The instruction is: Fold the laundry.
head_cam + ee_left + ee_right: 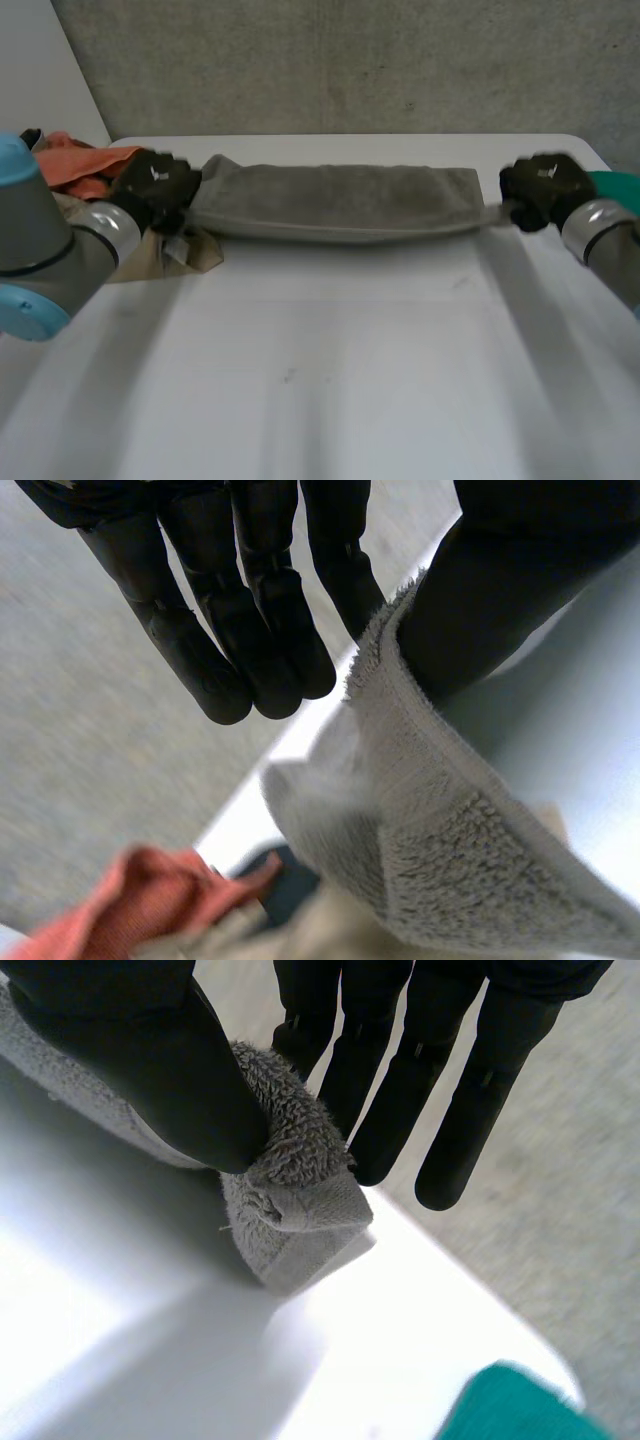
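In the head view the grey towel [340, 200] has its ends hidden under the left hand [155, 185] and right hand [540, 190], the teal cloth [615, 185] is cut off behind the right arm [605, 235], and the orange cloth [78, 160] and tan cloth [205, 255] lie partly behind the left arm [50, 240].

The left arm [45, 250] reaches forward from the near left, its grey wrist turned inward. The left hand [155, 185] is at the far left of the table, and its thumb [500, 590] pinches one end of the grey towel [340, 200] against the nearest of its straight fingers [265, 630]. The right arm [605, 240] comes in from the near right. The right hand [540, 188] is level with the left and well apart from it, its fingers straight and its thumb clamping the towel's other end against them.
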### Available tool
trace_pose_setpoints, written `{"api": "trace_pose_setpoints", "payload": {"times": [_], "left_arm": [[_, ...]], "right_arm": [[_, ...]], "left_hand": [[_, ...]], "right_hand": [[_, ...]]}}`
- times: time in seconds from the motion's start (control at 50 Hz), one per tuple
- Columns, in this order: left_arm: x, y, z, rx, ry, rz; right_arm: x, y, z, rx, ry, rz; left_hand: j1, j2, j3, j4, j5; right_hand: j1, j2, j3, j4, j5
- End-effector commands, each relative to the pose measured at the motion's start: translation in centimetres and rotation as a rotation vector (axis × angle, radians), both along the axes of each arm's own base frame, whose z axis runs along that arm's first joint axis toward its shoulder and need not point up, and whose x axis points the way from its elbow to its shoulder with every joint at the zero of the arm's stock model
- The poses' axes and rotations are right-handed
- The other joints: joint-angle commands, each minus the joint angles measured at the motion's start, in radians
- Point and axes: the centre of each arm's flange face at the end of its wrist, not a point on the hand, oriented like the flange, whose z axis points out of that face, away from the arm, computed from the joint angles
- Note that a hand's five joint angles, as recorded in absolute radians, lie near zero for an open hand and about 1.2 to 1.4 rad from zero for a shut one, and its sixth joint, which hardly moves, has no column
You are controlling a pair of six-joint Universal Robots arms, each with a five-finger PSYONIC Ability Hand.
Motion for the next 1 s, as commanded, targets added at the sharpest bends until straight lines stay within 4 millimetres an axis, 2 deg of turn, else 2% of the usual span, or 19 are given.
{"api": "trace_pose_setpoints", "payload": {"times": [0.02,0.1,0.18,0.32,0.36,0.4,0.42,0.46,0.54,0.56,0.62,0.64,0.7,0.72,0.8,0.86,0.9,0.94,1.0], "left_arm": [[1.4,-1.8,-4.6,0.077,-0.151,0.047],[2.1,-2.5,-5.1,0.101,-0.175,0.087],[2.4,-2.7,-5.4,0.108,-0.175,0.097],[2.7,-1.9,-4.9,0.128,-0.175,0.102],[2.9,-1.4,-4.1,0.119,-0.164,0.102],[2.9,-1.2,-3.7,0.115,-0.156,0.096],[3.0,-0.8,-3.3,0.114,-0.147,0.087],[3.0,-0.1,-3.1,0.13,-0.141,0.078],[2.9,2.8,-2.8,0.213,-0.153,0.04],[3.0,4.1,-2.4,0.241,-0.166,0.031],[3.2,6.1,-1.6,0.276,-0.196,0.016],[3.5,7.8,-1.3,0.323,-0.231,0.011],[4.1,10.3,-1.0,0.421,-0.304,0.002],[4.4,11.9,-0.8,0.479,-0.353,-0.017],[4.8,14.6,-0.9,0.577,-0.453,-0.086],[4.6,14.9,-1.1,0.563,-0.497,-0.118],[4.4,14.3,-0.9,0.514,-0.533,-0.127],[4.0,13.2,-0.5,0.458,-0.546,-0.12],[3.0,10.3,0.6,0.34,-0.519,-0.074]], "right_arm": [[-1.0,0.2,-3.0,0.077,0.064,-0.023],[-1.3,0.2,-2.3,0.093,0.046,-0.039],[-1.9,-0.2,-1.8,0.093,0.03,-0.06],[-3.0,-0.7,-1.4,0.095,0.039,-0.11],[-3.2,-0.6,-1.3,0.104,0.043,-0.122],[-3.3,-0.3,-1.1,0.111,0.043,-0.122],[-3.2,0.1,-1.0,0.129,0.044,-0.119],[-3.2,0.6,-0.9,0.148,0.046,-0.112],[-3.1,2.0,0.2,0.182,0.075,-0.072],[-3.3,2.6,0.8,0.193,0.108,-0.047],[-3.9,4.0,1.7,0.228,0.193,-0.007],[-4.5,5.0,2.2,0.27,0.257,0.017],[-5.2,6.9,2.6,0.356,0.359,0.064],[-5.6,8.3,2.7,0.431,0.425,0.107],[-6.1,10.9,2.7,0.572,0.549,0.245],[-6.1,10.6,2.4,0.559,0.564,0.254],[-6.0,9.3,1.9,0.522,0.552,0.218],[-5.8,8.3,1.3,0.501,0.543,0.194],[-5.2,6.6,0.7,0.451,0.526,0.149]], "left_hand": [[-0.004,-0.042,-0.037,-0.049,-0.022],[-0.335,-0.374,-0.368,-0.381,-0.353],[-0.515,-0.554,-0.548,-0.561,-0.533],[-0.536,-0.575,-0.569,-0.582,-0.554],[-0.334,-0.373,-0.368,-0.38,-0.352],[0.0,-0.039,-0.034,-0.046,-0.018],[0.237,0.198,0.203,0.191,0.219],[0.239,0.2,0.206,0.193,0.221],[0.239,0.2,0.206,0.193,0.221],[0.239,0.2,0.206,0.193,0.221],[0.239,0.2,0.206,0.193,0.221],[0.239,0.2,0.206,0.193,0.221],[0.239,0.2,0.206,0.193,0.221],[0.239,0.2,0.206,0.193,0.221],[0.239,0.2,0.206,0.193,0.221],[0.239,0.2,0.206,0.193,0.221],[0.239,0.2,0.206,0.193,0.221],[0.239,0.2,0.206,0.193,0.221],[0.239,0.2,0.206,0.193,0.221]], "right_hand": [[0.282,0.222,0.211,0.199,0.217],[0.282,0.222,0.211,0.199,0.217],[0.282,0.222,0.211,0.199,0.217],[0.282,0.222,0.211,0.199,0.217],[0.282,0.222,0.211,0.199,0.217],[0.282,0.222,0.211,0.199,0.217],[0.282,0.222,0.211,0.199,0.217],[0.282,0.222,0.211,0.199,0.217],[0.282,0.222,0.211,0.199,0.217],[0.282,0.222,0.211,0.199,0.217],[0.282,0.222,0.211,0.199,0.217],[0.282,0.222,0.211,0.199,0.217],[0.282,0.222,0.211,0.199,0.217],[0.282,0.222,0.211,0.199,0.217],[0.282,0.222,0.211,0.199,0.217],[0.282,0.222,0.211,0.199,0.217],[0.282,0.222,0.211,0.199,0.217],[0.282,0.222,0.211,0.199,0.217],[0.282,0.222,0.211,0.199,0.217]]}}
